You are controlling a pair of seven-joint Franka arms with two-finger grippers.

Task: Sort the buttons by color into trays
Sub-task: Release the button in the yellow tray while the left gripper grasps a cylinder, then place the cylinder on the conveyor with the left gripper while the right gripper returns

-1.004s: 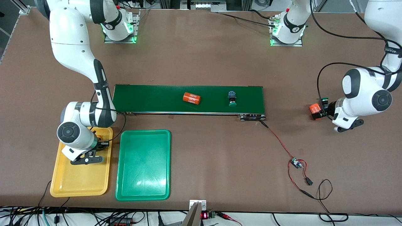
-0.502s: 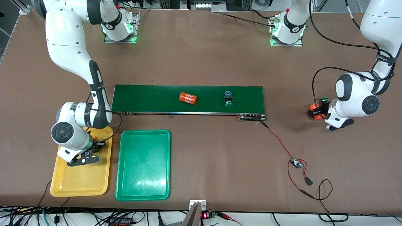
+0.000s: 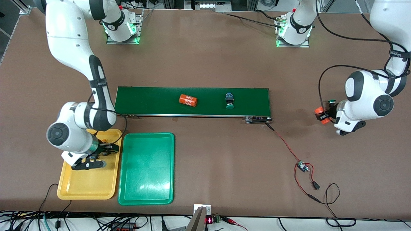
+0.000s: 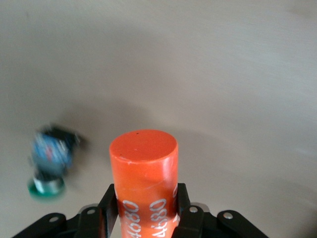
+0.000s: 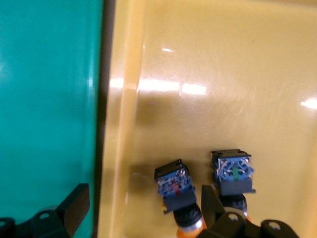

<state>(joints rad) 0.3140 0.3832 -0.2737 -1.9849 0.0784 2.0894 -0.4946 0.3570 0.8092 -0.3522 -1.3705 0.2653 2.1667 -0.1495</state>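
Two buttons (image 5: 178, 191) lie in the yellow tray (image 3: 86, 187) under my spread right hand (image 3: 107, 148), raised clear of them, while my left hand (image 3: 322, 115) pinches an orange cylinder (image 4: 143, 178), no button, past the conveyor belt's end.

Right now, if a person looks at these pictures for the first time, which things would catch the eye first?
Probably the left claw, shut on an orange cylinder with white print, up over bare table past the conveyor belt's end, a green-capped button lying on the table below. Next, the right claw, open over the yellow tray, where two buttons lie side by side. The green tray beside it holds nothing.
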